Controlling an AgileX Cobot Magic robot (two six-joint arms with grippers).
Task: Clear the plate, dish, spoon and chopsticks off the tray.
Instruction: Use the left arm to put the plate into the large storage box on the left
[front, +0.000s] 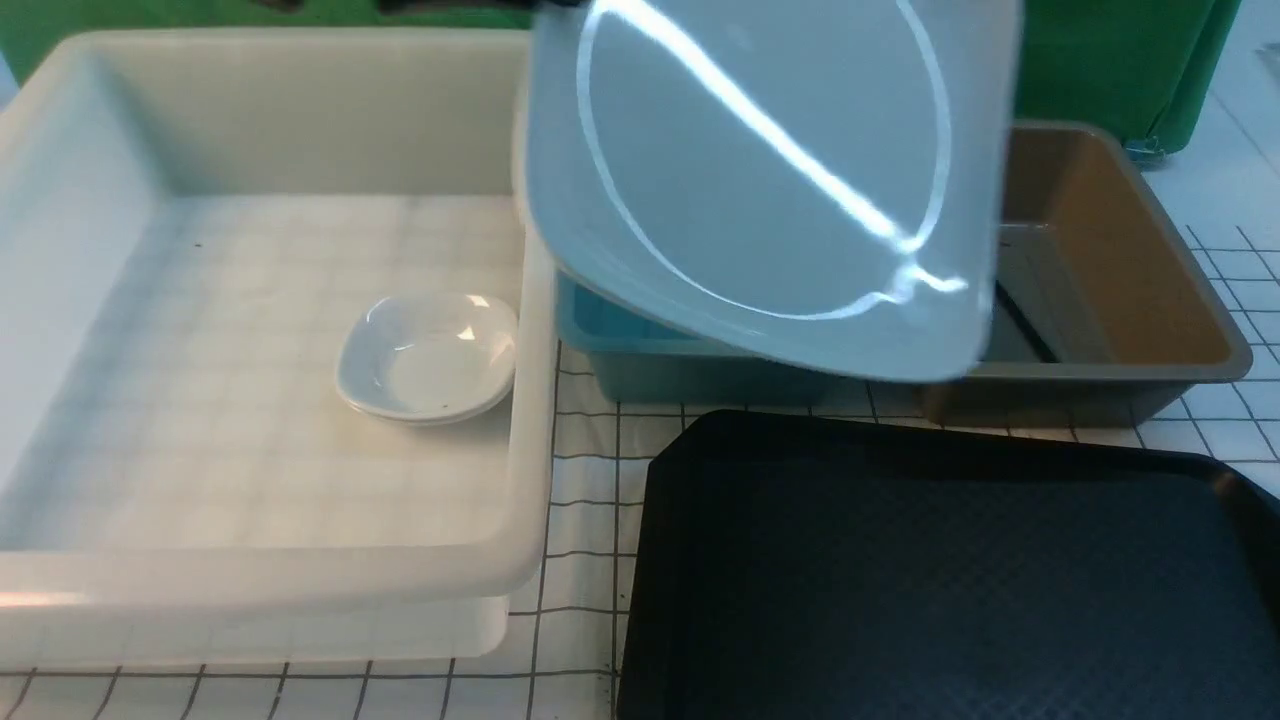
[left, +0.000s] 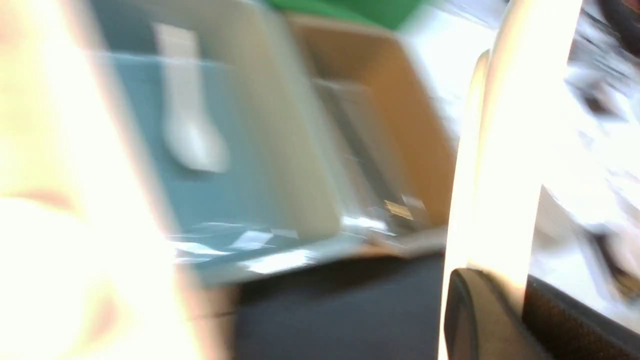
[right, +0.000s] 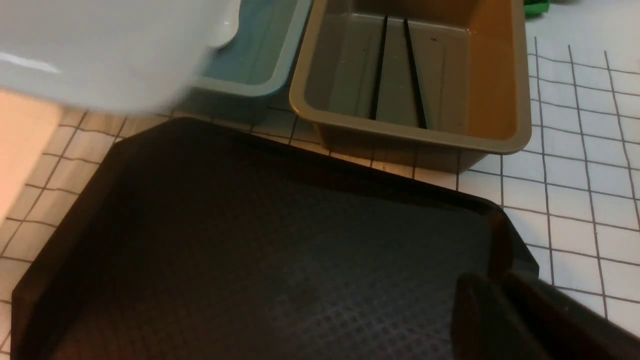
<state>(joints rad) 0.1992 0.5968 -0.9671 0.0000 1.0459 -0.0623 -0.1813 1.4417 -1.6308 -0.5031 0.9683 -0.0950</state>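
Note:
The large white plate (front: 770, 170) hangs tilted in the air over the blue bin (front: 640, 350). My left gripper (left: 505, 280) is shut on the plate's rim (left: 500, 150); this view is blurred. A small white dish (front: 430, 358) lies in the big white bin (front: 300, 590). The spoon (left: 192, 135) rests in the blue bin. In the brown bin (right: 410, 135) lie the black chopsticks (right: 380, 70). The black tray (front: 950, 580) is bare. My right gripper (right: 492, 282) is shut on nothing above the tray's corner (right: 500, 220).
The white bin takes up the left side. Blue and brown bins stand side by side behind the tray. A gridded white tabletop (front: 580, 470) shows between them, and green cloth (front: 1120, 60) hangs at the back.

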